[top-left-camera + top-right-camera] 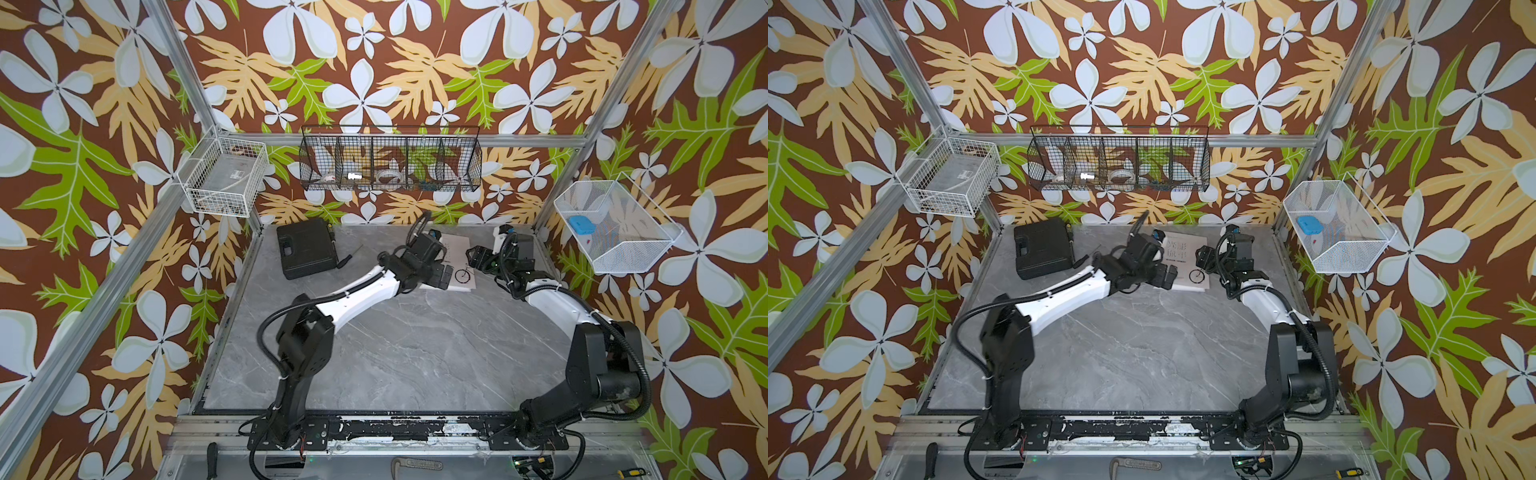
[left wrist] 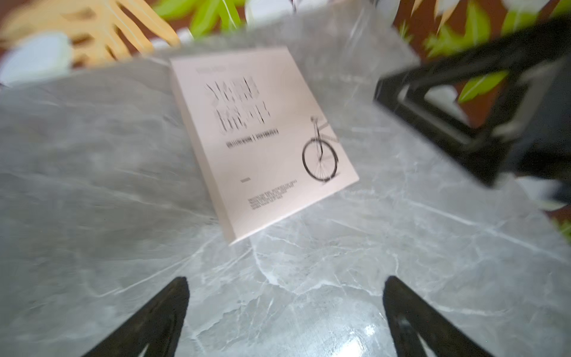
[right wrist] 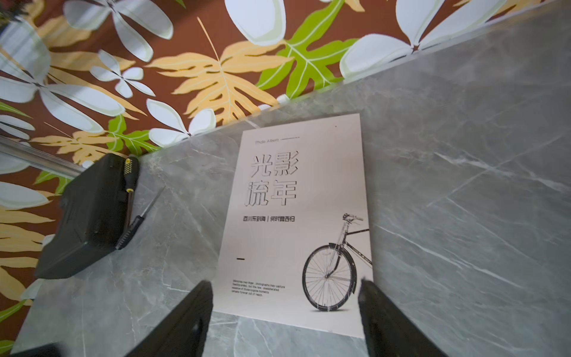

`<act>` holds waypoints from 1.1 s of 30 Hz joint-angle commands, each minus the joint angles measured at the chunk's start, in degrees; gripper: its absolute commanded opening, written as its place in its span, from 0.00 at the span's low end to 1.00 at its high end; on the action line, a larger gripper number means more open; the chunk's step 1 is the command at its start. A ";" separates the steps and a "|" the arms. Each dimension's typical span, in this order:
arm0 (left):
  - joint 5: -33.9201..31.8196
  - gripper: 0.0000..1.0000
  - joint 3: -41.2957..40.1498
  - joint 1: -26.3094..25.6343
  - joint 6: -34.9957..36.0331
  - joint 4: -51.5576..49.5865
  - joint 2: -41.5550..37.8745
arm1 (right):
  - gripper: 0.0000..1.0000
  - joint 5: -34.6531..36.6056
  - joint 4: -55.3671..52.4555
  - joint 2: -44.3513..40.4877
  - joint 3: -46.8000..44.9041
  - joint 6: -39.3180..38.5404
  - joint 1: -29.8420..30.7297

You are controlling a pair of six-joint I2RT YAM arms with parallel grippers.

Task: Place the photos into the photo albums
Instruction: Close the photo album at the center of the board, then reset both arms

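The photo album (image 1: 458, 254) (image 1: 1188, 259) lies shut on the grey table at the back right; it is a white book with grey Chinese title and a black bicycle (image 3: 332, 275). My left gripper (image 1: 441, 277) (image 2: 285, 309) hangs open over bare table beside the album (image 2: 262, 139), nothing between its fingers (image 2: 173, 309). My right gripper (image 1: 478, 257) (image 3: 285, 309) is open too, high up by the album's (image 3: 296, 222) right edge. It is not touching the album. The photos are out of view.
A black plastic case (image 1: 307, 249) (image 3: 89, 216) sits at the back left with a yellow-black screwdriver (image 3: 129, 176) against it. Wire baskets hang on the walls: white (image 1: 224, 176), black (image 1: 390, 160), white (image 1: 615, 226). The right gripper (image 2: 463, 117) looms close to the left one.
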 commanded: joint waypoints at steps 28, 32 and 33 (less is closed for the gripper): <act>-17.96 1.00 -88.89 31.15 18.23 98.77 -30.83 | 0.99 31.42 47.68 -8.90 -40.62 -21.19 -1.10; -21.14 1.00 -87.90 33.36 14.37 99.27 -27.29 | 0.99 31.54 56.15 -9.85 -46.11 -22.25 -0.35; -21.10 1.00 -86.67 33.35 13.84 95.70 -27.82 | 0.99 31.52 60.67 -9.15 -48.45 -22.29 -0.37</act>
